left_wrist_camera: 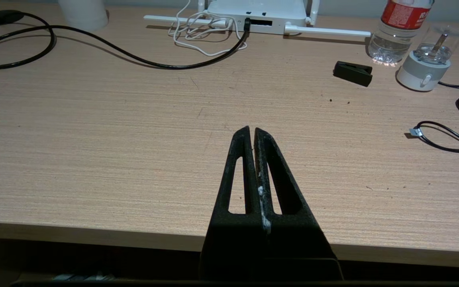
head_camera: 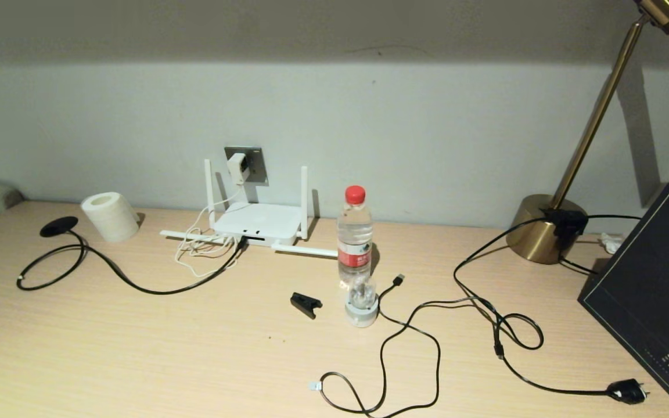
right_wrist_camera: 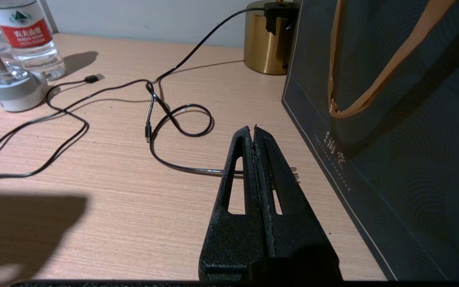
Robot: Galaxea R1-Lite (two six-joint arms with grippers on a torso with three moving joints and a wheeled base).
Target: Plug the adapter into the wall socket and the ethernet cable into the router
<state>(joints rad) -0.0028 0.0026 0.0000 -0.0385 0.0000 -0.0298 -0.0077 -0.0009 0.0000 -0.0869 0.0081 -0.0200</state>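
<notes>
Left gripper closed, empty, at near desk edge; router far ahead, ethernet cable plugged in. Right gripper closed, empty. Router top cut off in wrist view.

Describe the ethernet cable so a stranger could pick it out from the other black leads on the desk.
Start at the white router against the wall. The ethernet cable is the black lead plugged into its front edge, curving away to the desk's left side and ending in a round black disc. The other black leads lie right of the water bottle and reach no router.
</notes>
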